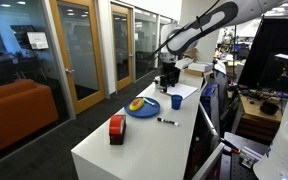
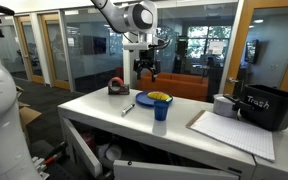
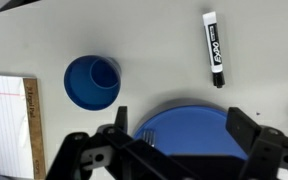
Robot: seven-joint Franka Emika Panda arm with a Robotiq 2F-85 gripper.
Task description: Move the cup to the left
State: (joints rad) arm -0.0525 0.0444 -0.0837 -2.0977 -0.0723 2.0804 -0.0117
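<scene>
In the wrist view, a lined white notepad (image 3: 9, 120) lies at the far left on the white counter (image 3: 144, 40). Next comes the cup (image 3: 92, 82), small and dark blue, standing upright with its open mouth facing the camera. It sits just beside the rim of the blue plate (image 3: 184, 130) without touching it. The pincer (image 3: 176, 115) hangs above that plate, its two dark fingers (image 3: 121, 118) spread wide with nothing between them, so it is released and well clear of the cup. Further right, a black-capped marker (image 3: 214, 50) lies on the counter, apart from the plate.

In an exterior view, reading across the counter (image 2: 104, 115): the red-and-black boxy object (image 2: 116, 86) is farthest left, then the marker (image 2: 128, 108), then the plate (image 2: 146, 99) carrying something yellow (image 2: 159, 96). The cup (image 2: 161, 109) stands in front of the plate. To its right lie the notepad (image 2: 234, 130) and a black bin (image 2: 264, 108) lettered "Trash". The pincer (image 2: 146, 68) hovers in the air over the plate.

In an exterior view from the opposite end, the cup (image 1: 177, 102) stands between the plate (image 1: 141, 108) and the notepad (image 1: 184, 92), below the pincer (image 1: 168, 75).
</scene>
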